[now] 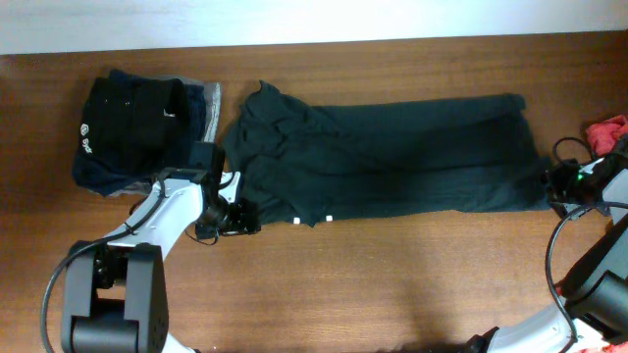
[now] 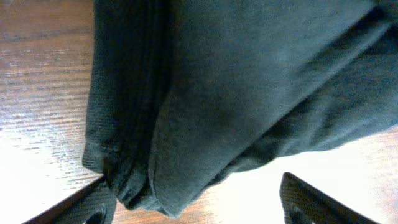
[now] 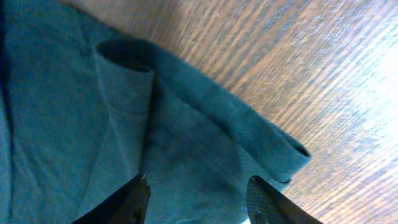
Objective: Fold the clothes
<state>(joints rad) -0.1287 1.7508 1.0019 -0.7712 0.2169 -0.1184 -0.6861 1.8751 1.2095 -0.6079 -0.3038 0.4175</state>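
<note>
A dark teal pair of trousers (image 1: 392, 157) lies spread lengthwise across the wooden table. My left gripper (image 1: 245, 218) is open at the waist end's front edge; in the left wrist view its jaws (image 2: 196, 205) straddle the bunched waistband corner (image 2: 140, 193). My right gripper (image 1: 551, 184) is open at the leg cuffs on the right; in the right wrist view its fingers (image 3: 199, 199) hover over the folded cuff (image 3: 186, 124), not closed on it.
A stack of dark folded clothes (image 1: 137, 127) sits at the back left. A red cloth (image 1: 606, 130) lies at the right edge. Bare wood table (image 1: 392, 284) runs along the front.
</note>
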